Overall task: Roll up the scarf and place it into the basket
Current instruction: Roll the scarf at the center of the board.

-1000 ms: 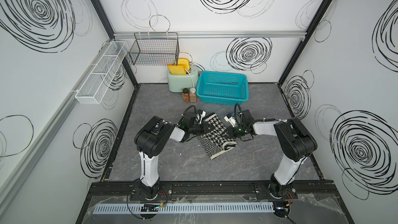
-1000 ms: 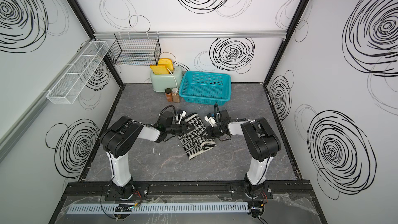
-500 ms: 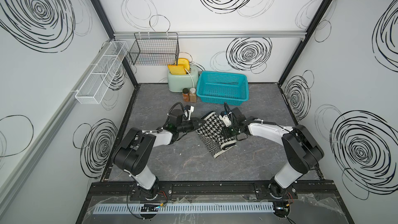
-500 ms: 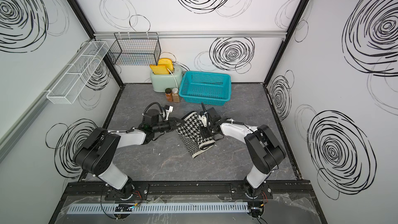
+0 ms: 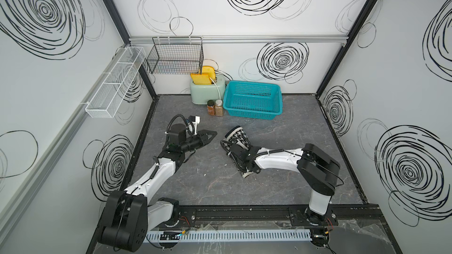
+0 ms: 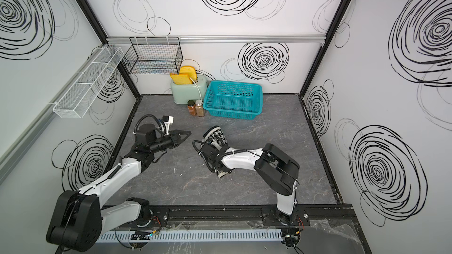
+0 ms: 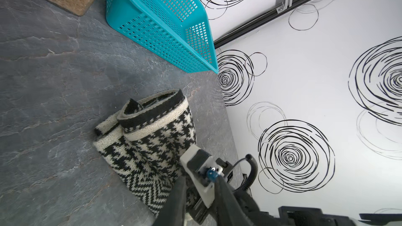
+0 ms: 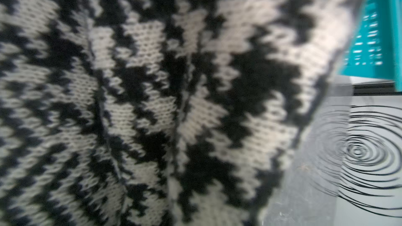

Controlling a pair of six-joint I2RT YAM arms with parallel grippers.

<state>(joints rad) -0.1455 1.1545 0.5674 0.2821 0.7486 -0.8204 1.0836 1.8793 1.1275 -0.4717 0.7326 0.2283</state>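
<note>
Nearest us on the worktop (image 5: 281, 186) is the scarf (image 5: 236, 135), partly rolled. Its near end pokes out under the right arm's wrist, and the left wrist view shows a bit of chevron there. The far end is a fat houndstooth roll with black and white edging. The spiral is visible and a touch loose.

The right pincer (image 5: 235, 150) sits right on the scarf, its fingers hidden by the wrist in both top views. We take it as pressed together. Knit fills the right wrist view, so we judge it's pinching the scarf. The left pincer (image 5: 214, 135) is off to the side, apart from the roll, part spread, with nothing in it.

Far back by the wall the basket (image 5: 253, 115) is empty, beside two spice jars (image 5: 211, 108) and the toaster (image 5: 206, 92).

As we read it, rolling is still under way and the transfer to the basket has not begun. The next move calls for more folding and rolling on the worktop, and only later lifting the roll whole, keeping the outer wrap from slipping, clearing the flared rim, then letting go inside. A one-sided grip could let it unroll, so the left pincer may need to help.
</note>
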